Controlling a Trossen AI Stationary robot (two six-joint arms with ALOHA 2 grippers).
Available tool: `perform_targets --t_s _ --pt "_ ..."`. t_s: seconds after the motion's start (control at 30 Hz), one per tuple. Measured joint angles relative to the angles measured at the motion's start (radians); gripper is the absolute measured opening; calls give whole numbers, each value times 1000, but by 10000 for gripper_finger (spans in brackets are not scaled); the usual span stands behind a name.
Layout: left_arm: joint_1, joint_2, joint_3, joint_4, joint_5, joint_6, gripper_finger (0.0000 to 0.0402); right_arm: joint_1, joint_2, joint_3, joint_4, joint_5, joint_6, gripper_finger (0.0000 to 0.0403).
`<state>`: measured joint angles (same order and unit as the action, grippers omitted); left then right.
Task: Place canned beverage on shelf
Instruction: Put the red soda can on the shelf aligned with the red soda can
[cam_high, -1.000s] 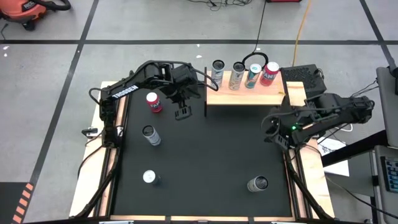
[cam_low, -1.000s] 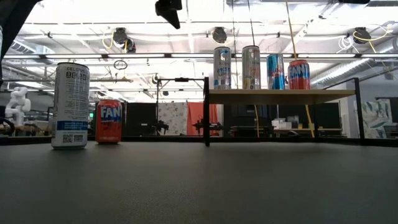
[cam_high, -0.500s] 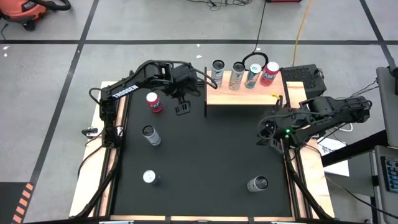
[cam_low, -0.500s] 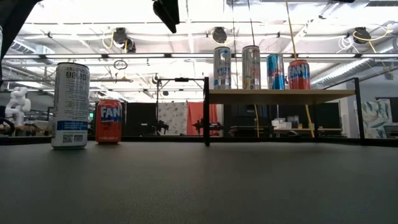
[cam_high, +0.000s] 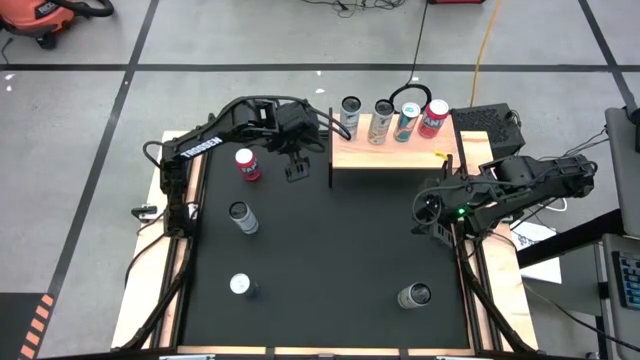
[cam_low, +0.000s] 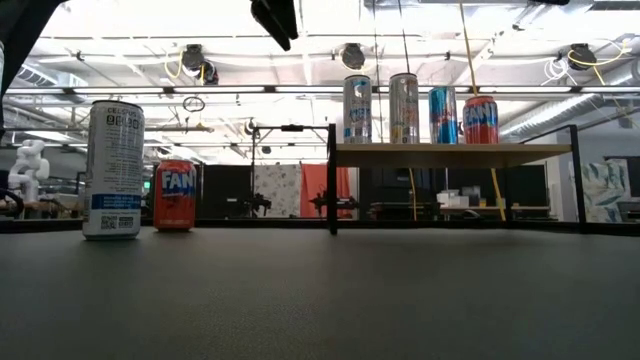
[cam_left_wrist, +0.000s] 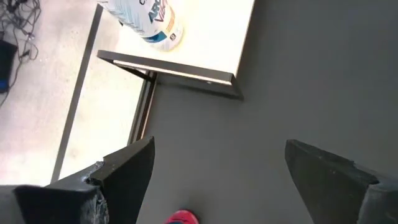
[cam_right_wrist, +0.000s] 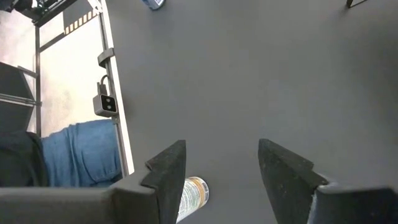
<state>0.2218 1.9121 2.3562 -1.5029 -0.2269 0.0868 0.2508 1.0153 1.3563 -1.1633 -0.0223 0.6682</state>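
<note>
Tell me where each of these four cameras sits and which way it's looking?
High view: above the table, looking straight down; both arms, shelf, four cans on it, four on the mat.
Low view: at mat height, looking level toward the room; only a dark tip of an arm at top.
Left wrist view: over the mat beside the shelf, looking down between the open left gripper fingers.
Right wrist view: looking down at the mat and a can between the right gripper fingers.
Shared: high and low views both show the red Fanta can.

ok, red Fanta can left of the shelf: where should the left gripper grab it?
Probably mid-body of the red Fanta can, coming in level from the side. It stands upright on the mat, apart from the other cans, with the open left gripper well above it, toward the shelf.
</note>
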Motion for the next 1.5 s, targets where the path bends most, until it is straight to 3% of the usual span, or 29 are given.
perform_targets --t_s 0.83,1.17,1.37,1.5 --pt "0 0 0 77 -11 -2 354 0 0 0 0 0 -49 183" --pt "55 0 0 66 -12 -61 355 0 0 0 -1 0 -60 183" --pt "89 0 0 16 -11 -157 393 0 0 0 -6 0 -70 183" --pt "112 0 0 11 -16 -151 393 0 0 0 -40 0 -71 183"
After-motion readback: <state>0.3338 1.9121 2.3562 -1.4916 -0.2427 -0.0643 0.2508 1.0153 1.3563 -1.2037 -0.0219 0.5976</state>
